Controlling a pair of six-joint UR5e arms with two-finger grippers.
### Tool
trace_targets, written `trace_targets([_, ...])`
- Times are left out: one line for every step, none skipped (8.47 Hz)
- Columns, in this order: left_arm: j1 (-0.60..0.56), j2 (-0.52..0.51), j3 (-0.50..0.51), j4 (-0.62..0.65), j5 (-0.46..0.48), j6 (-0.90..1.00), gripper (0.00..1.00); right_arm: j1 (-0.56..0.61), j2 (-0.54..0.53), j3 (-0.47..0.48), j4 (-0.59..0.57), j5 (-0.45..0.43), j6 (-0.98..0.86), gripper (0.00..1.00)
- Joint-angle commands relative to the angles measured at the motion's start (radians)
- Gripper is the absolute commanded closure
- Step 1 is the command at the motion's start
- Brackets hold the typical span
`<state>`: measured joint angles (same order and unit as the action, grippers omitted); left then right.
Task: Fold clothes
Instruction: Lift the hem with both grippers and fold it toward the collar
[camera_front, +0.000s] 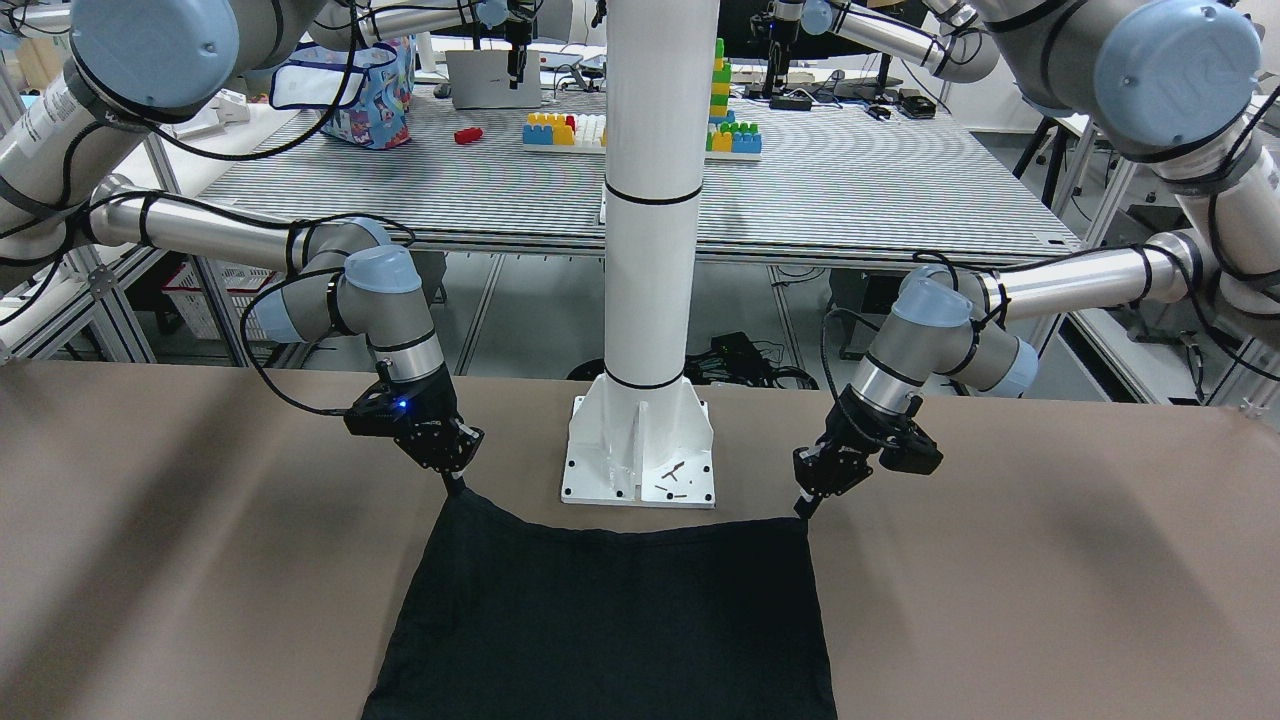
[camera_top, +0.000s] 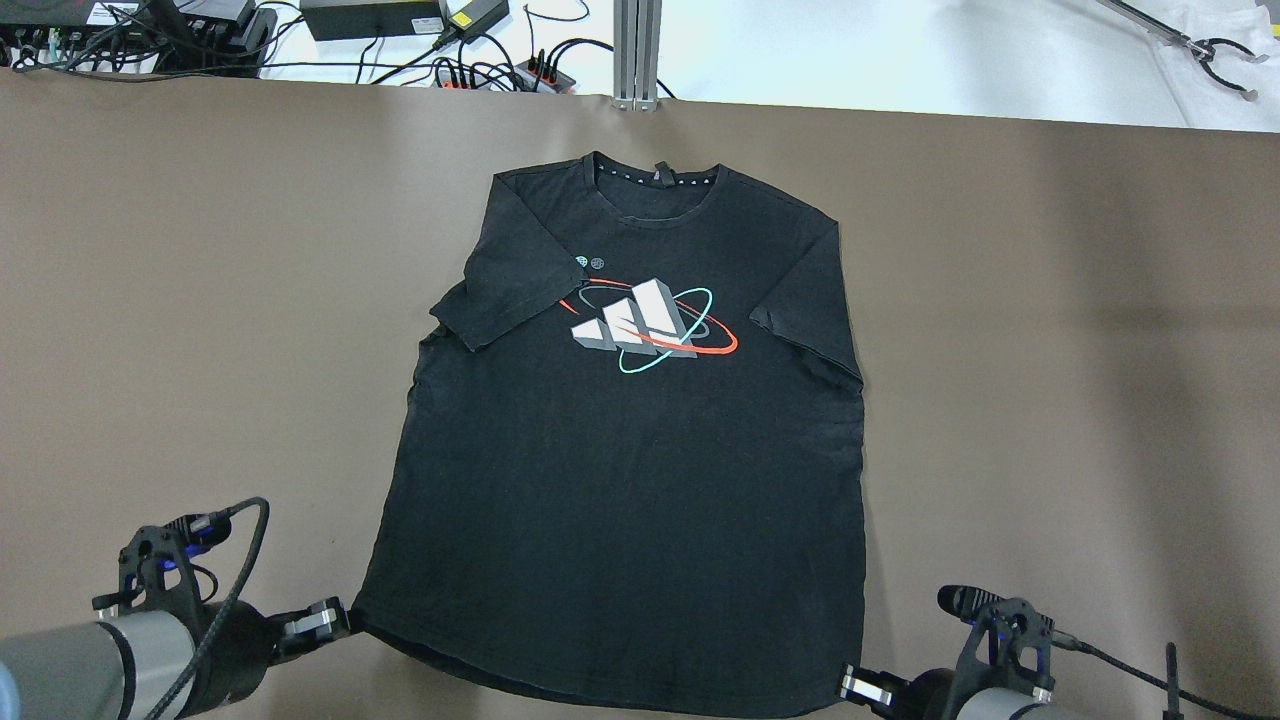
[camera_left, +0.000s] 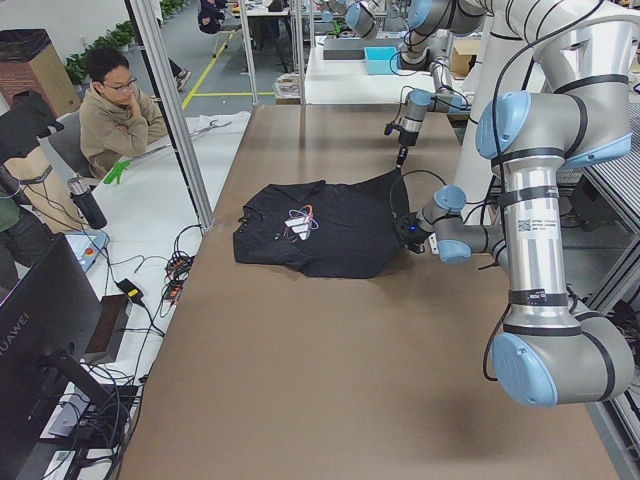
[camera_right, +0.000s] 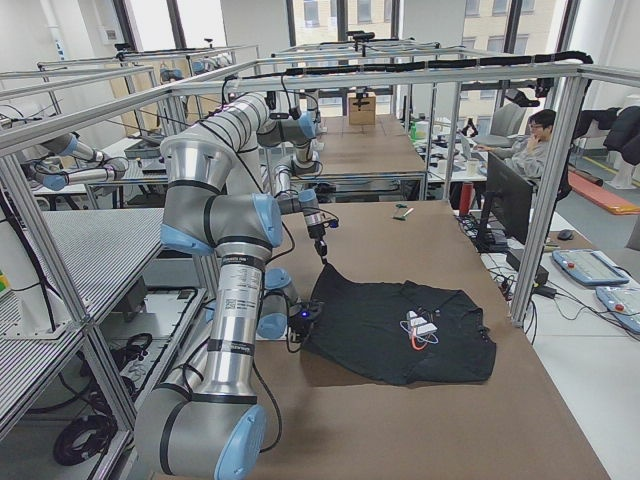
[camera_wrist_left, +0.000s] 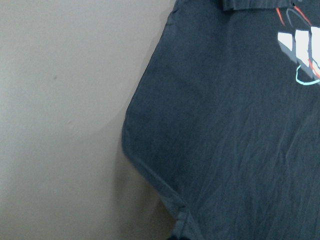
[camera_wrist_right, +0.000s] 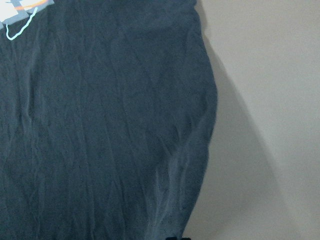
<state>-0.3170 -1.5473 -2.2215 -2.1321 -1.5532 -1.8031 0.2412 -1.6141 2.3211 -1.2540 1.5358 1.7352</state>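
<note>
A black T-shirt (camera_top: 620, 480) with a white, red and teal chest print (camera_top: 650, 325) lies face up with its hem end lifted off the brown table, collar at the far edge and hem toward me. Its left sleeve (camera_top: 500, 290) is folded inward. My left gripper (camera_top: 340, 620) is shut on the hem's left corner, which also shows in the front-facing view (camera_front: 805, 505). My right gripper (camera_top: 850, 685) is shut on the hem's right corner, seen in the front-facing view (camera_front: 455, 487). Both wrist views show the shirt fabric (camera_wrist_left: 240, 140) (camera_wrist_right: 100, 125) running down to the hidden fingertips.
The white pedestal base (camera_front: 640, 470) stands between the two grippers, just behind the hem. Cables and power strips (camera_top: 480, 70) lie beyond the table's far edge. Bare brown table (camera_top: 150, 300) shows on both sides of the shirt. A seated operator (camera_left: 120, 110) is beside the table.
</note>
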Motion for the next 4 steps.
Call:
trace_targets([-0.244, -0.42, 0.152, 0.438, -0.139, 0.17, 1.0, 0.361, 0.294, -0.165, -0.256, 0.268, -0.258, 1.0])
trace_targets([-0.307, -0.554, 0.228, 0.559, -0.143, 0.203, 1.0, 0.433, 0.333, -0.219, -0.281, 0.27, -0.363, 1.0])
trace_targets([-0.348, -0.595, 0.3, 0.557, -0.154, 0.226, 1.0, 0.502, 0.364, -0.271, -0.282, 0.27, -0.452, 1.0])
trace_targets([-0.403, -0.608, 0.34, 0.557, -0.192, 0.276, 1.0, 0.562, 0.423, -0.349, -0.282, 0.268, -0.5, 1.0])
